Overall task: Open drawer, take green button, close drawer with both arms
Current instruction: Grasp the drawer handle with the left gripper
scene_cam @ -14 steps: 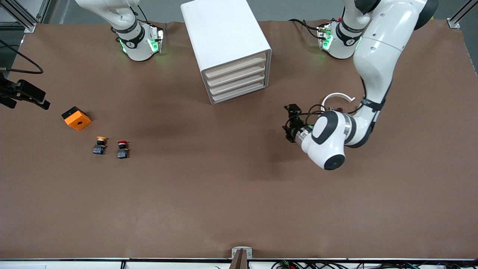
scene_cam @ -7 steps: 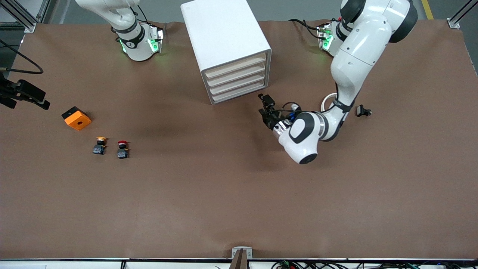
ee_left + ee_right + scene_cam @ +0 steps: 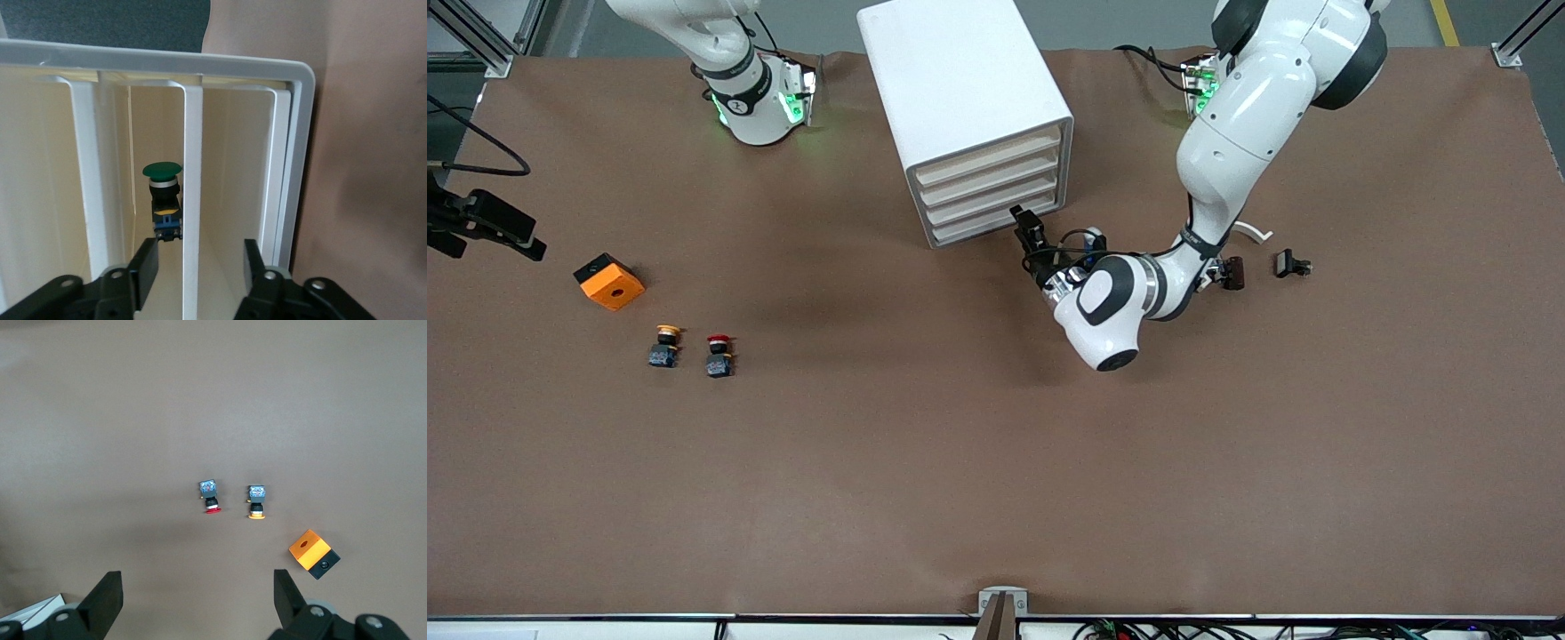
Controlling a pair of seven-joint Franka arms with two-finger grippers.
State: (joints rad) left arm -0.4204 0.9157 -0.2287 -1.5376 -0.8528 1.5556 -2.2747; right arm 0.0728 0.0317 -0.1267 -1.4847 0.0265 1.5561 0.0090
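Here: brown table (image 3: 960, 462), grey floor at its edge, metal frame posts at corners. White cabinet (image 3: 960, 89) near arm bases, four beige drawer fronts. Left gripper (image 3: 1030, 233) at second drawer from bottom, fingers (image 3: 148, 261) partly apart around a front's white rim, contact unclear. Green button (image 3: 163, 193) visible inside, lying on its side. Right gripper (image 3: 193, 593) waits high, fingers wide apart, holding nothing. Below: red button (image 3: 719, 354), yellow button (image 3: 664, 345), orange block (image 3: 609, 281). Small black parts (image 3: 1291, 264) toward left arm's end.
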